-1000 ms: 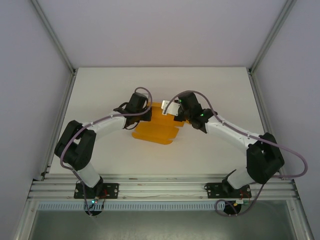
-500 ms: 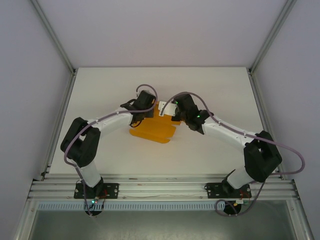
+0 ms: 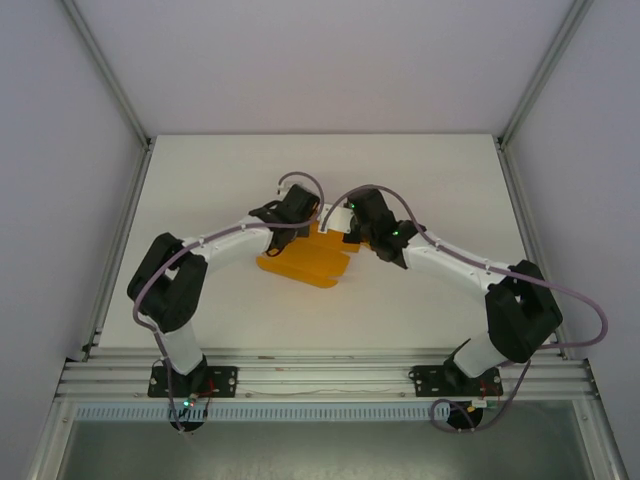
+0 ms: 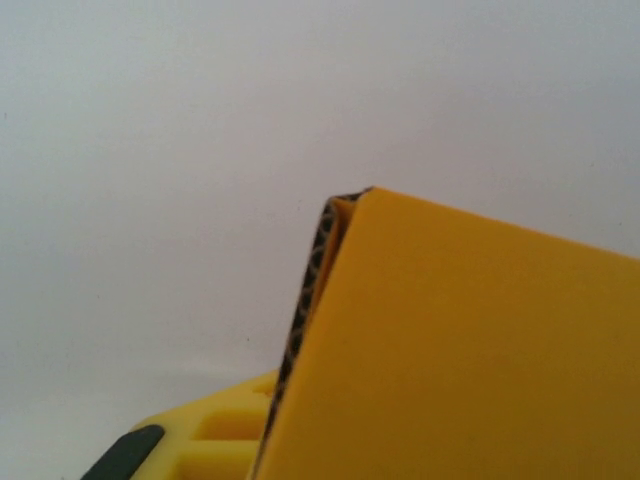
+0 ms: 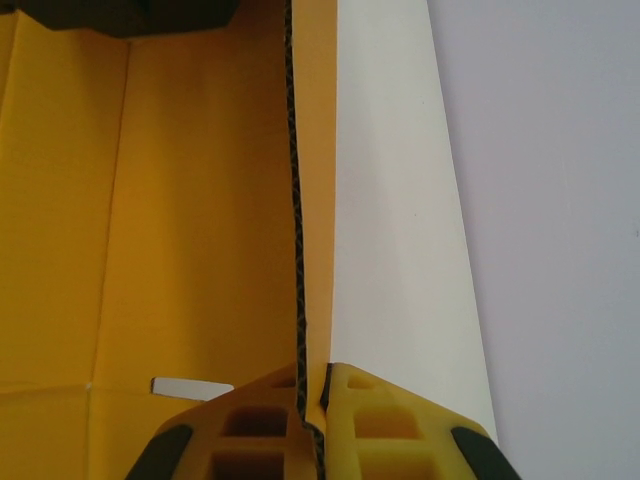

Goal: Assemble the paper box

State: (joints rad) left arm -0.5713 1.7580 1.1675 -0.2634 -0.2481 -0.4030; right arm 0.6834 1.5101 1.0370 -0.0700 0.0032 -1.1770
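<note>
The orange paper box (image 3: 305,260) lies partly folded in the middle of the table, with both grippers at its far end. My right gripper (image 5: 322,385) is shut on an upright wall of the box (image 5: 200,220), its yellow fingers (image 5: 250,425) pressed on either side of the corrugated edge. That wall's outer face (image 5: 400,250) is orange. My left gripper (image 3: 305,222) sits just left of the right gripper (image 3: 342,232). In the left wrist view a raised orange flap (image 4: 450,350) covers most of the jaws, and one yellow finger (image 4: 200,440) shows beside the flap's edge.
The white table (image 3: 200,180) has free room on all sides of the box. Grey enclosure walls stand at the left, right and back. An aluminium rail (image 3: 320,375) with both arm bases runs along the near edge.
My left gripper has moved right and slightly away, closer to the right gripper at the box's far end. The right gripper and the box have shifted a little left.
</note>
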